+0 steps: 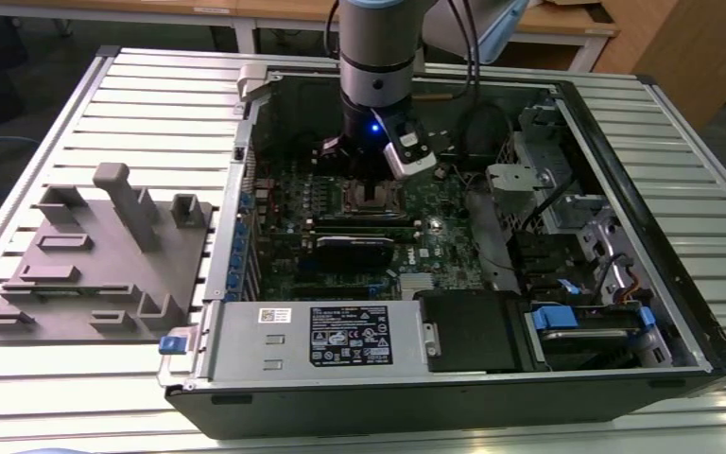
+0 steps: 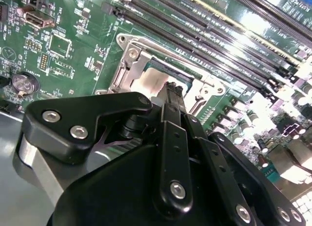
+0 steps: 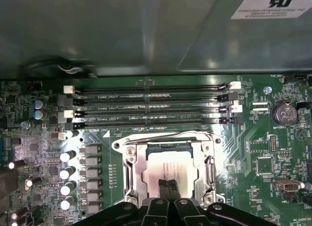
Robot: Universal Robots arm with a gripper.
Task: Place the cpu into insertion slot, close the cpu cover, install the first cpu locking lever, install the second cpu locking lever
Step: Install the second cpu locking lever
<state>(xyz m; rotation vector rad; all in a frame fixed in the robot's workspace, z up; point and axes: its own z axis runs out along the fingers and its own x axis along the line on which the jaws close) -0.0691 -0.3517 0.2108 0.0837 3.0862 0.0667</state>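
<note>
- While my gripper (image 3: 169,186) hovers with its black fingers pinched together, empty, the square silver-topped cpu (image 3: 167,167) already sits in the dark metal-rimmed insertion slot (image 3: 133,170).
- If I press off-centre, the chip could tilt and bend the slot's contacts.

Inside the open computer case (image 1: 665,312), the arm's fingers (image 3: 169,187) hang close over the cpu (image 3: 168,165), boxed in by the memory slots (image 3: 151,106) on one side and the raised socket frame (image 3: 127,174) around it. A black card (image 1: 353,248), drive cage (image 1: 552,180) and cables (image 1: 476,123) crowd the motherboard (image 1: 445,213); the slatted table (image 1: 162,104) lies open beside a grey fixture (image 1: 98,255).
</note>
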